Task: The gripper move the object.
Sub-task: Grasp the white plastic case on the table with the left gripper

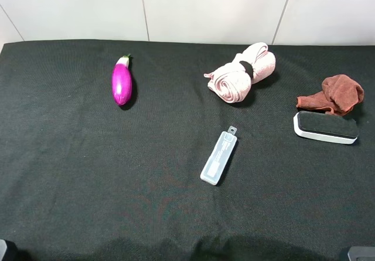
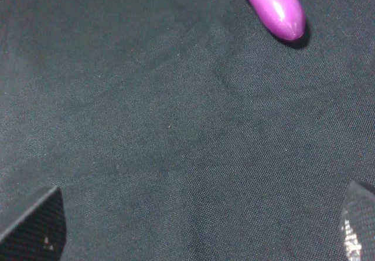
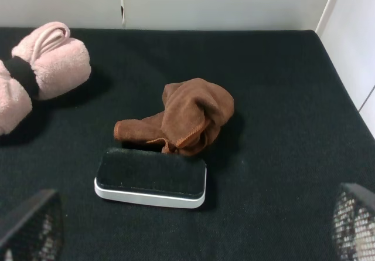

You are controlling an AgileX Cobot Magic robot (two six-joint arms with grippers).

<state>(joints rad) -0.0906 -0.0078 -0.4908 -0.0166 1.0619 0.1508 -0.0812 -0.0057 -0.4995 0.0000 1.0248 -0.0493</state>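
Observation:
The object, a flat translucent-white plastic case point(image 1: 219, 157), lies on the black cloth near the table's middle, its holed tab pointing away toward the far side. It shows in neither wrist view. My left gripper point(image 2: 193, 230) is open and empty over bare cloth, with one fingertip point(image 2: 32, 226) at each lower corner of its view and the eggplant's tip ahead. My right gripper point(image 3: 192, 226) is open and empty, facing the board eraser. Both grippers are near the table's front edge, far from the case.
A purple eggplant point(image 1: 122, 82) point(image 2: 272, 6) lies at the back left. A rolled pink towel point(image 1: 241, 73) point(image 3: 41, 67) lies behind the case. A brown cloth point(image 1: 335, 94) point(image 3: 187, 114) and a white-and-black board eraser point(image 1: 326, 127) point(image 3: 151, 176) lie at the right. A white wall point(image 1: 187, 9) backs the table.

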